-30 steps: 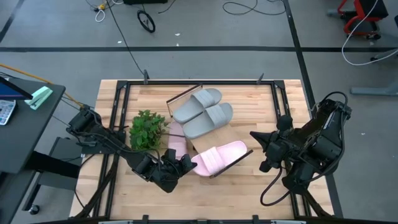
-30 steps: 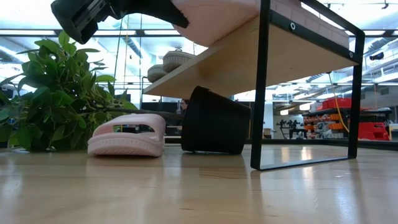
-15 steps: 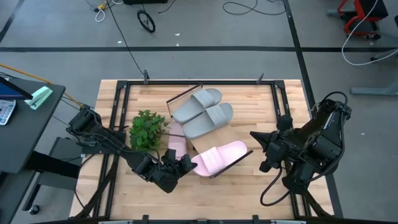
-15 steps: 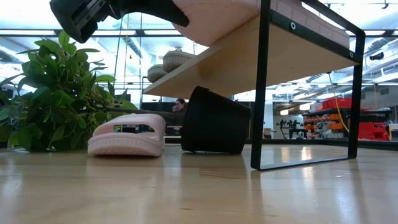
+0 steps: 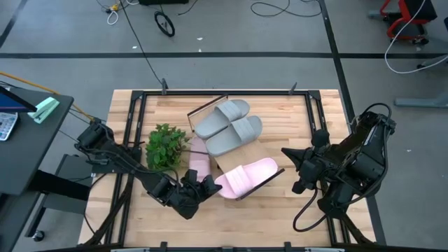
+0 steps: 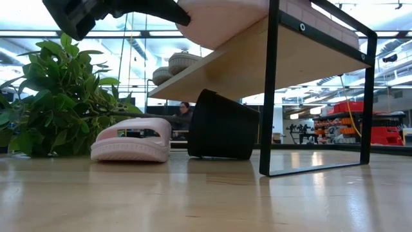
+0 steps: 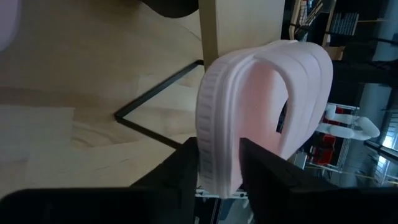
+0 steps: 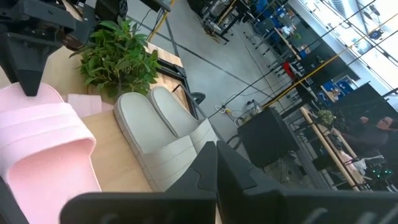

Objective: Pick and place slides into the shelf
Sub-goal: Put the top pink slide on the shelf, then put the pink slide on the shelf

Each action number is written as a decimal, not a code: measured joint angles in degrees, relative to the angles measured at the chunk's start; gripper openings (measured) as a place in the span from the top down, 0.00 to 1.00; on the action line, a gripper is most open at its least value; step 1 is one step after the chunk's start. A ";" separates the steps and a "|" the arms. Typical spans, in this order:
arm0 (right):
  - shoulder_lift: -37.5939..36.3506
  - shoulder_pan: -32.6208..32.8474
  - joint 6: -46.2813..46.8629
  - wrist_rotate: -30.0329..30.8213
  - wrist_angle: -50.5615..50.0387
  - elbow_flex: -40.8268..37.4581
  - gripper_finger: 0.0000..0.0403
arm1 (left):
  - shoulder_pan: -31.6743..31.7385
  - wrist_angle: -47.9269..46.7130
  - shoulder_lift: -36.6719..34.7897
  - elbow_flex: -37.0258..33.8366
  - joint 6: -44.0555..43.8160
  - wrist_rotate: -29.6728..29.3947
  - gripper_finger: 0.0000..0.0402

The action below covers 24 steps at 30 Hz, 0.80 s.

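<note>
- Grey first: we count two grey wide-strap slide sandals [image 5: 229, 127] already lying side by side on the flat light-wood shelf with its thin dark metal frame [image 5: 260, 151], toward the bench's far edge.
- We see the left gripper [image 5: 208, 185] clamped on the heel of one light pink slide sandal [image 5: 246, 175], which lies on the shelf's near end and looks not yet released.
- We find a second light pink slide sandal [image 6: 132, 141] on the bench beneath the shelf, beside the green leafy plant [image 5: 165, 146]; we judge it the last left to place.
- We see the right gripper [image 5: 292, 155] shut; it hangs near the bench's right edge.
</note>
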 joint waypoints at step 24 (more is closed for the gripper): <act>0.00 -0.03 0.00 -0.02 -0.01 0.00 1.00 | -5.40 -25.29 -7.23 0.02 -2.97 -2.60 0.52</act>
